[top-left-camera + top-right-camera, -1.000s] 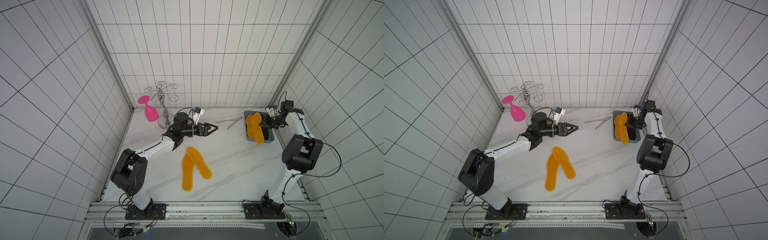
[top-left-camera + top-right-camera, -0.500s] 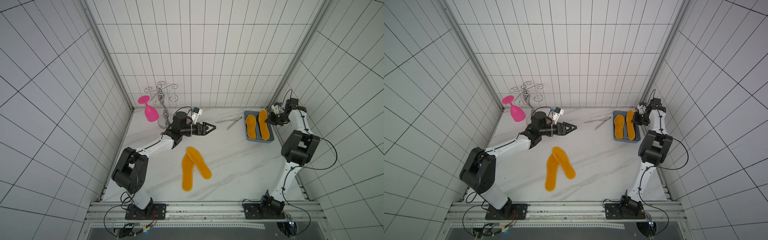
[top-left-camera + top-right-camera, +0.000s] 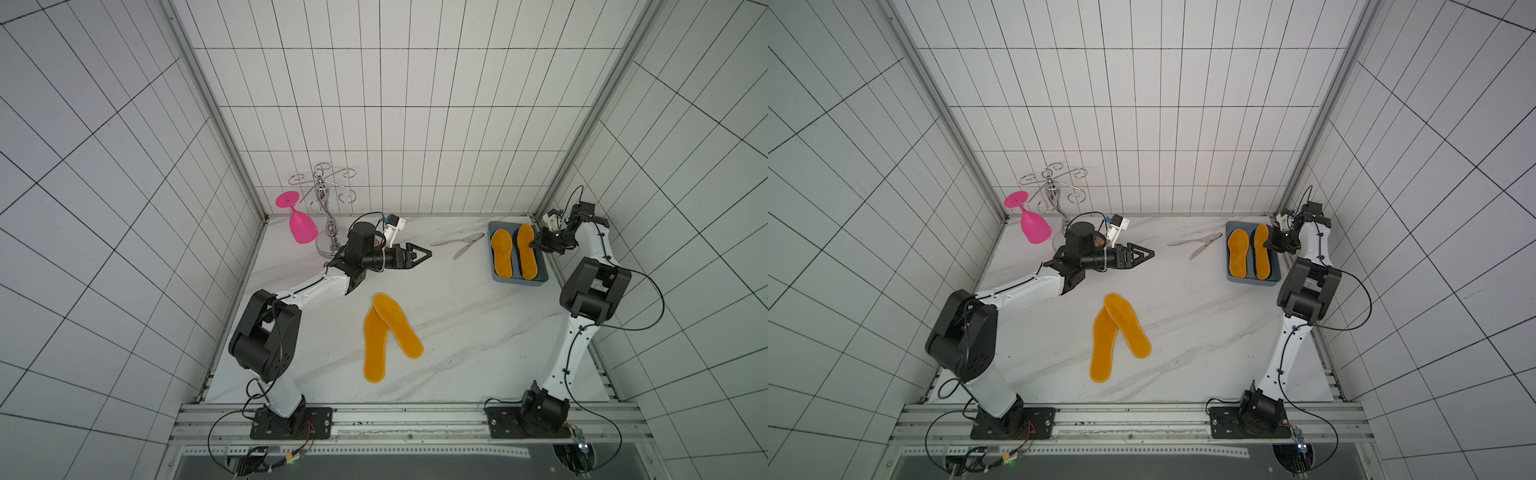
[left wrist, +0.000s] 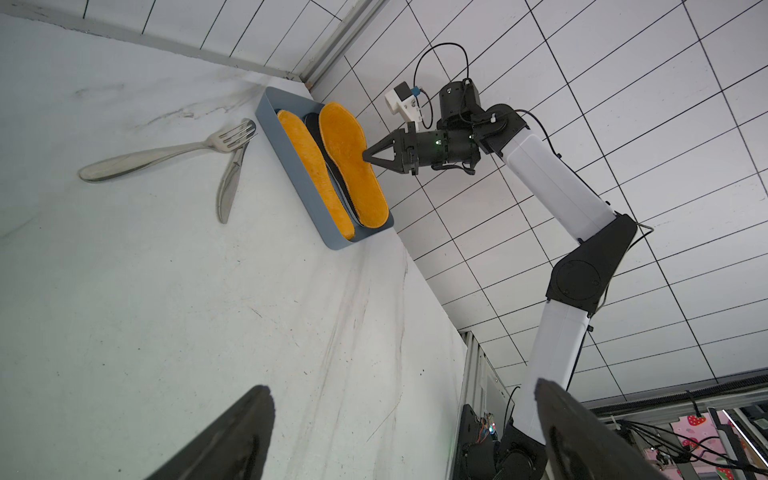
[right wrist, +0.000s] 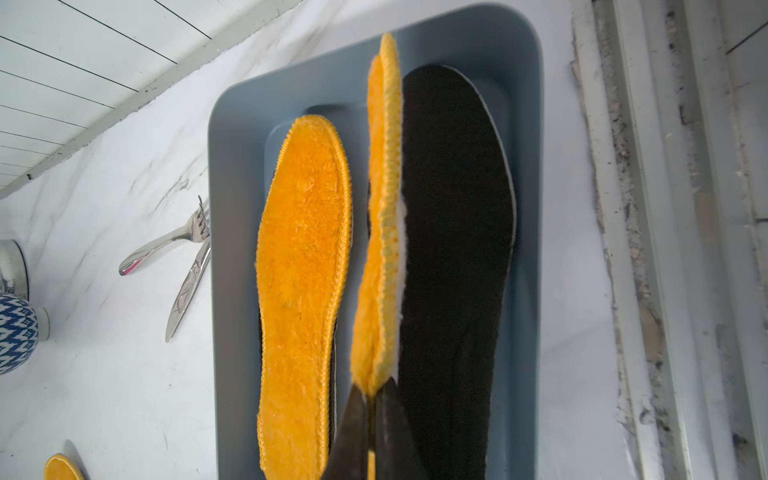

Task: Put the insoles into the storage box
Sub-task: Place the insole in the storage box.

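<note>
Two fuzzy orange-yellow foot-shaped insoles (image 3: 376, 353) lie crossed on the white marble bench (image 3: 478, 332) toward 6 o'clock. Right pincer (image 5: 370, 395) pinches another orange insole (image 5: 384, 208) on edge over the blue-grey plastic storage box (image 5: 232, 249) at 2 o'clock: placing step. Next: release it flat. Left pincer (image 3: 424, 254) spread, empty.

Four orange insoles (image 3: 398, 330), two black insoles (image 5: 457, 249), one box (image 3: 519, 283).

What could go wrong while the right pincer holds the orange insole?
The right pincer grips the fleecy orange insole by its rim, tilted above the black insole; released so, it might settle crooked in the blue-grey plastic box. The upper loose orange insole overlaps a lower orange insole; lifting one may drag both.
</note>
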{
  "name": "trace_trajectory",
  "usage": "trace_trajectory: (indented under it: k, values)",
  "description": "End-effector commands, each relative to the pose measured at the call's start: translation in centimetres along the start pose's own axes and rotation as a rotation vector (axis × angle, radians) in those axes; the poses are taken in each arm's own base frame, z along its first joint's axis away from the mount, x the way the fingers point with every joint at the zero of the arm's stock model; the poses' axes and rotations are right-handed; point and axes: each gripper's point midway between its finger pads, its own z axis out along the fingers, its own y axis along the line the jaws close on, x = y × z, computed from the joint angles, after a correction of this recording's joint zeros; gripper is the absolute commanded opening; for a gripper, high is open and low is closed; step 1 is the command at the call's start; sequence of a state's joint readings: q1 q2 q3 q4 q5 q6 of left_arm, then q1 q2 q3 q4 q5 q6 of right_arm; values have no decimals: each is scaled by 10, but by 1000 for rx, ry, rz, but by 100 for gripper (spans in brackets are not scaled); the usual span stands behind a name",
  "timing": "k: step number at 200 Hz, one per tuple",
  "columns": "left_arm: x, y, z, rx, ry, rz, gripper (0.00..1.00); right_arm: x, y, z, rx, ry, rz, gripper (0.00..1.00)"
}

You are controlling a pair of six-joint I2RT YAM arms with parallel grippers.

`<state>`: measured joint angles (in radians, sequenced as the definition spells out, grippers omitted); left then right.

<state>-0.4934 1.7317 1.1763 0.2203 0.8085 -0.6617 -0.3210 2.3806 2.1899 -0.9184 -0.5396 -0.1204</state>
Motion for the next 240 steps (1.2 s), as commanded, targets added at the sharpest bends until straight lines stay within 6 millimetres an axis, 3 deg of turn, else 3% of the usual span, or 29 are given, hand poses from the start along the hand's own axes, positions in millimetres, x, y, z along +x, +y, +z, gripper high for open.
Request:
trace_trajectory:
  k: [1, 40, 114, 172, 240]
  values:
    - [-4, 6, 3, -2, 4, 4, 99, -3, 5, -3, -43, -5, 5, 0]
    - [-2, 10, 6, -7, 12, -5, 99, 4, 2, 2, -70, 15, 23, 0]
    - [4, 15, 5, -28, 34, -19, 99, 16, -24, 23, 4, 69, 22, 0]
    - [9, 21, 6, -47, 50, -30, 99, 17, -41, 28, 132, 93, -13, 0]
    - [10, 23, 8, -61, 54, -34, 99, 14, -45, 30, 177, 90, -17, 3]
